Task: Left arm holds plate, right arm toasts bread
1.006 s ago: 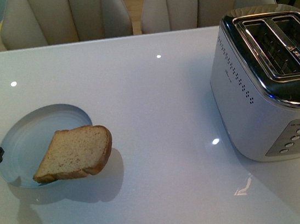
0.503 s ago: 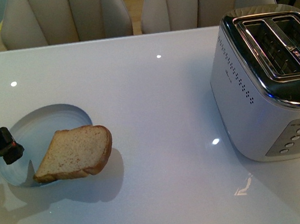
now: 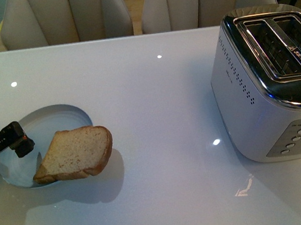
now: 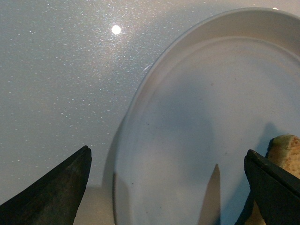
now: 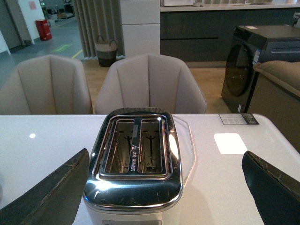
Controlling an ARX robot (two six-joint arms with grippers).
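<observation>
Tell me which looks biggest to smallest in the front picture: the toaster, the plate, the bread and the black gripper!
1. toaster
2. plate
3. bread
4. left gripper
The bread hides part of the plate.

One table (image 3: pixel 154 101) carries one plate (image 3: pixel 56 116), one slice of bread (image 3: pixel 75 153) and one toaster (image 3: pixel 249 105) with two slots (image 5: pixel 119 150). Two chairs (image 3: pixel 65 15) stand beyond the table. There are two grippers, each with two fingers (image 4: pixel 56 187): the left gripper (image 4: pixel 166 154) above the plate, the right gripper (image 5: pixel 165 157) facing the toaster.
</observation>
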